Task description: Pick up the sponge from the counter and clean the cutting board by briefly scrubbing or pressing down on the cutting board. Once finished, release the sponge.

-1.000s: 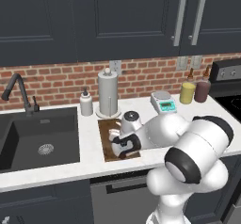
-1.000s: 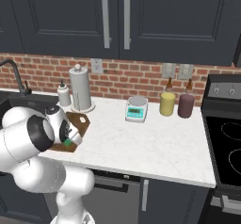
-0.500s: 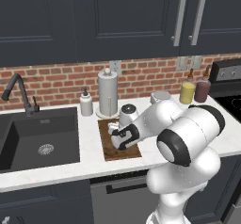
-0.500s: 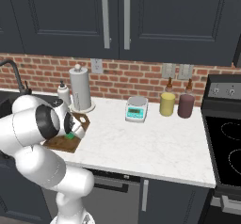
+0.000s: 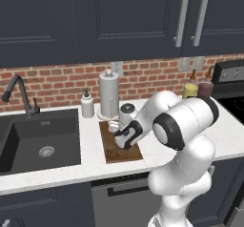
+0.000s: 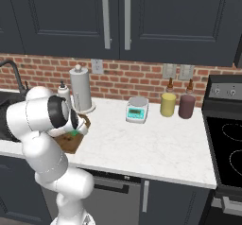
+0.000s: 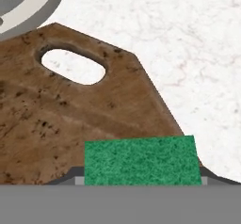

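Starting at the left of the left base view, a dark sink basin [image 5: 40,140] with a black curved faucet [image 5: 19,93] is sunk into the white, lightly marbled stone counter [image 5: 90,159]. Just right of the basin lies the flat, dark-brown stained wooden cutting board [image 5: 119,149], and behind it, toward twelve o'clock, stand a small white soap bottle [image 5: 87,104] and a tall grey paper-towel roll on its stand [image 5: 109,94].

The white arm bends down over the board, and its gripper [image 5: 123,140] hangs low above the board's middle. In the hand view the small rectangular green-topped sponge [image 7: 142,160] sits at six o'clock, right between the gripper's dark fingertips [image 7: 71,175], one showing at each end of the block. The jaws stand wide and appear clamped on the sponge's two ends. The sponge lies over the board's surface near its edge; whether it presses the wood cannot be told. The board's pale oval handle hole [image 7: 73,67] lies at about eleven o'clock from the sponge.

In the right base view a speck of green [image 6: 74,134] shows under the hand, over the board [image 6: 71,145]. Farther right on the counter [image 6: 156,143] stand a grey kitchen scale with a teal display [image 6: 136,109], a yellow jar [image 6: 167,104] and a dark maroon jar [image 6: 186,106], with a black stovetop [image 6: 227,148] at the far right.
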